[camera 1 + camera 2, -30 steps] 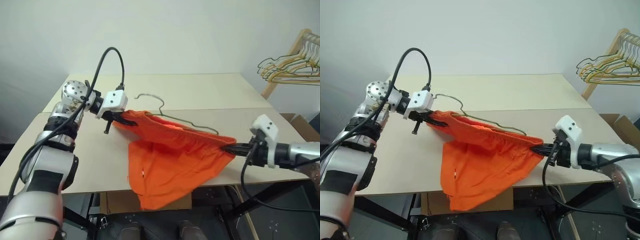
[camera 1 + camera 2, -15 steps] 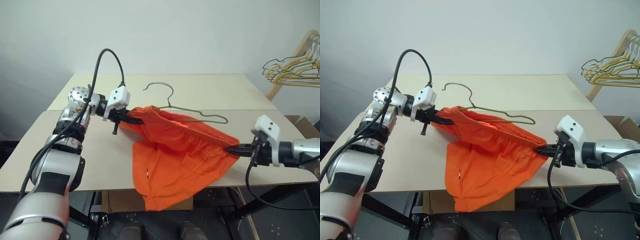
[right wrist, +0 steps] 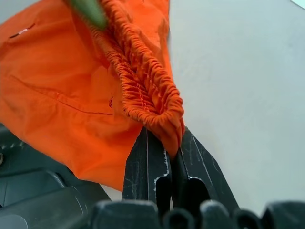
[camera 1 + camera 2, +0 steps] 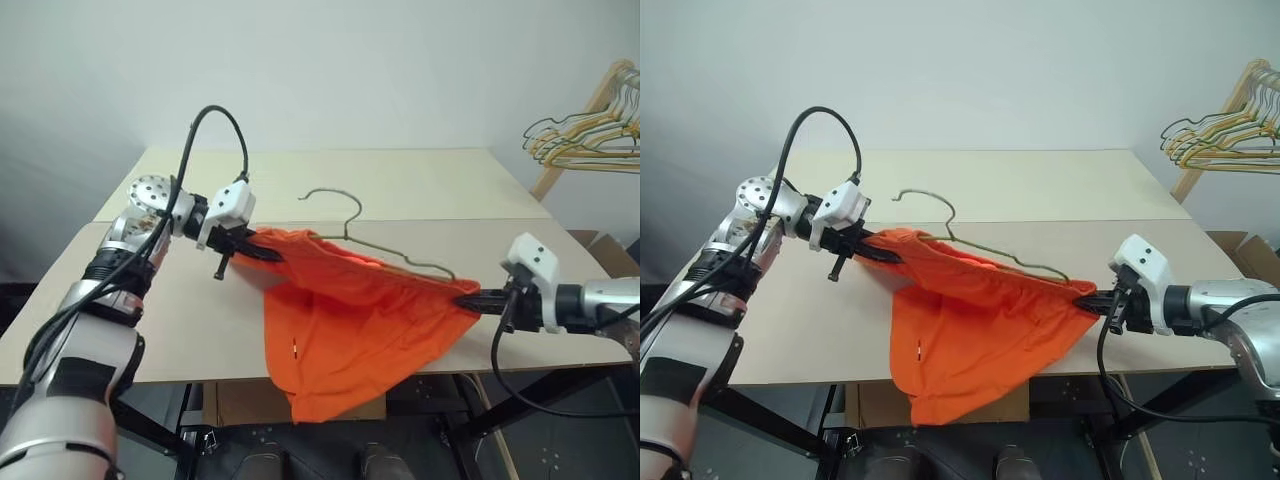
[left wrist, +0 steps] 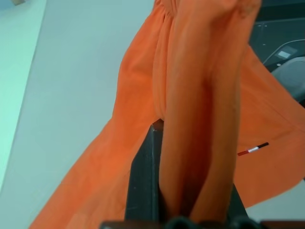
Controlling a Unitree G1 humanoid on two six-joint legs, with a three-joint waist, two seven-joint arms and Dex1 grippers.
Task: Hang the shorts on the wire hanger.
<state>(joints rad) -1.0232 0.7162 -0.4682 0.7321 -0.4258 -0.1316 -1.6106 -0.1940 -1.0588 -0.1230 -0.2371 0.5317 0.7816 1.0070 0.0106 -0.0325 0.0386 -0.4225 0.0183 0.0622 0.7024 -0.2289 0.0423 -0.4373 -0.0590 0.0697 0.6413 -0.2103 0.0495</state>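
Observation:
The bright orange shorts (image 4: 350,325) are stretched by their gathered waistband between my two grippers, above the beige table (image 4: 190,320). The legs sag over the front edge. My left gripper (image 4: 252,250) is shut on the waistband's left end, where a black finger (image 5: 143,181) shows beside the bunched fabric. At the right end my right gripper (image 4: 470,298) is shut on the elastic, and its fingers (image 3: 143,162) pinch it. The wire hanger (image 4: 345,215) lies along the waistband's far side with its hook sticking up. Its lower part is hidden by the fabric.
A wooden rack with a bunch of yellow and green hangers (image 4: 585,140) stands at the far right. A cardboard box (image 4: 235,405) sits under the table. The table's front edge runs behind the lower part of the shorts, and bare tabletop lies behind the hanger.
My left wrist has rolled and drawn slightly back. The waistband now runs straighter between the grippers, and the hanger sits lower and closer against it. Both grips are unchanged.

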